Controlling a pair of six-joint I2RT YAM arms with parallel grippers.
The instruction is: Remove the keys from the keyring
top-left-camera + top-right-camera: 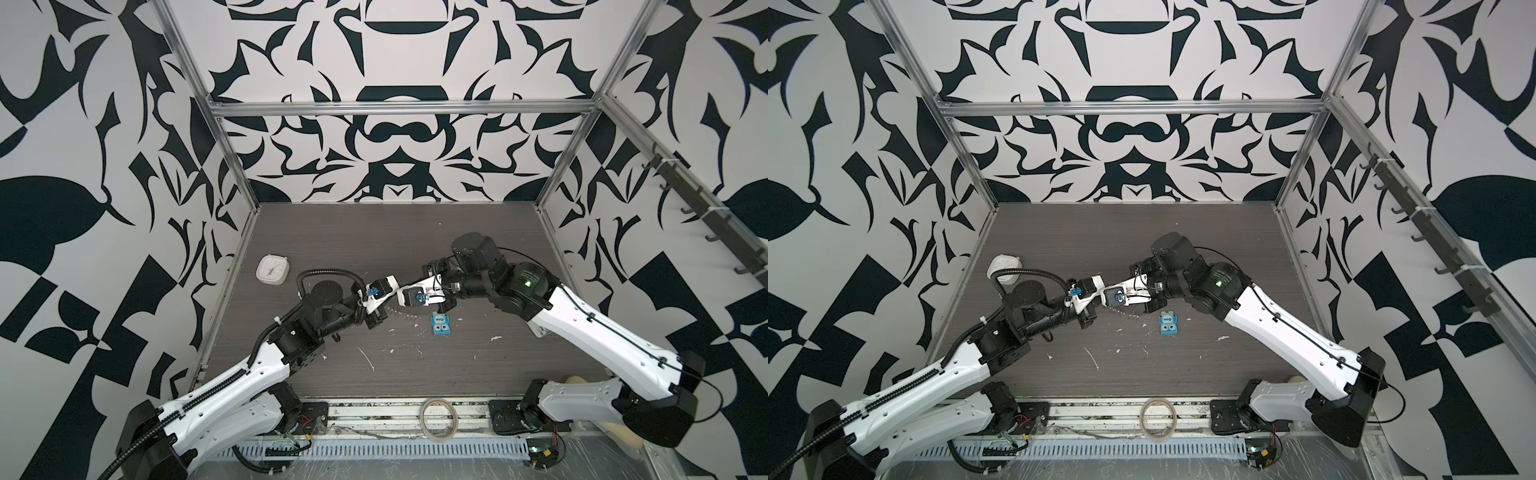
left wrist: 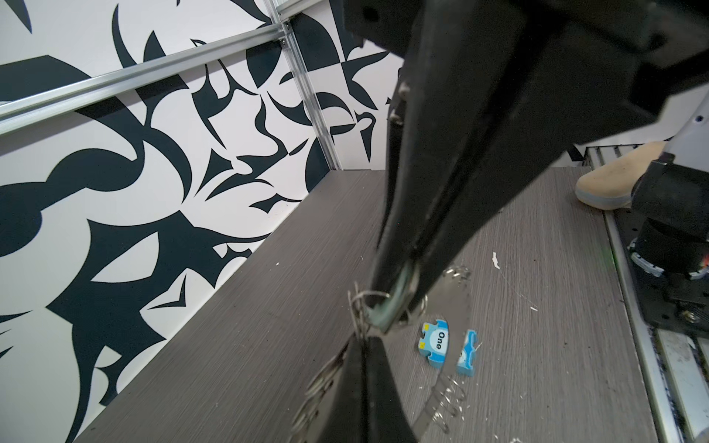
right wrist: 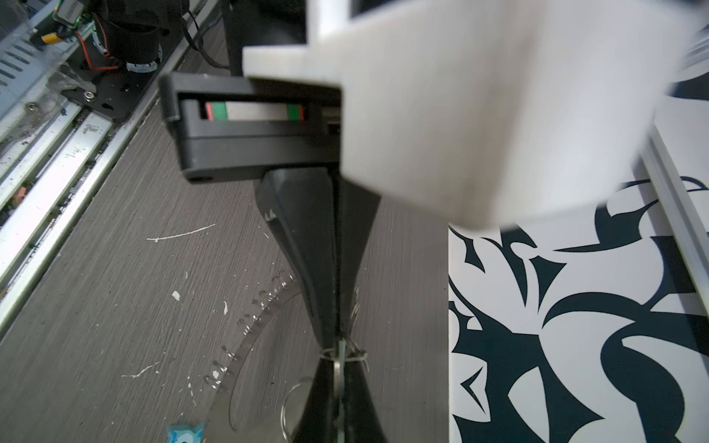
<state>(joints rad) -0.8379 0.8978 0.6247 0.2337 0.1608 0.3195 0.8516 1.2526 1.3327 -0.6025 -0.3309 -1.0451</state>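
Note:
My left gripper and my right gripper meet tip to tip above the middle of the table. The right one is shut on the keys, a pale whitish-green tag seen edge-on between its fingers. A thin wire loop wraps the tag's end right at the left fingertips. The left gripper is shut on the rim of the keyring, a flat grey metal ring fringed with small loops. The ring hangs slanted below the two grippers. In both top views the camera mounts hide the fingertips.
A blue block with cartoon eyes lies on the table just right of the grippers. A white square clock sits at the back left. A beige tape roll lies on the front rail. White scraps dot the grey tabletop.

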